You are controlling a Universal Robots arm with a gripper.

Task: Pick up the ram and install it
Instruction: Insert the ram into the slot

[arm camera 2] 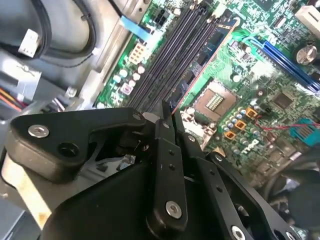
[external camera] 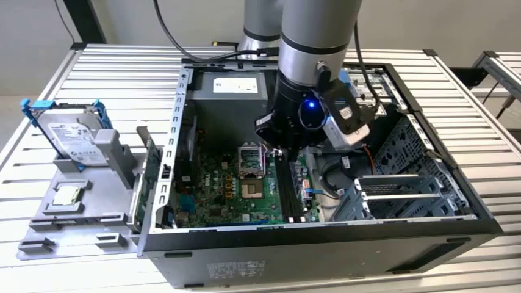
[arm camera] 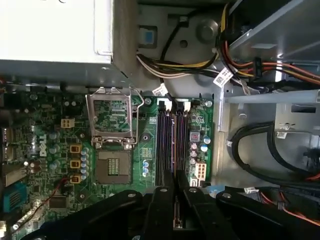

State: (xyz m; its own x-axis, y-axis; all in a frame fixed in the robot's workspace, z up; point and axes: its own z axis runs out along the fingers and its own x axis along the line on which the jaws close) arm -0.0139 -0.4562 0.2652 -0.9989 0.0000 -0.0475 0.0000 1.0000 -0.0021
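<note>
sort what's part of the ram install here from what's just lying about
In the job:
- the ram, gripped in the end effector
- memory slots on the motherboard, where the ram is held

Just lying about:
- hard drive in blue brackets
- processor chip
- grey tray that carries both, outside the case
- open processor socket

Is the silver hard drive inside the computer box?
No, the hard drive stands on the grey tray outside the computer case, at the exterior view's left.
</note>
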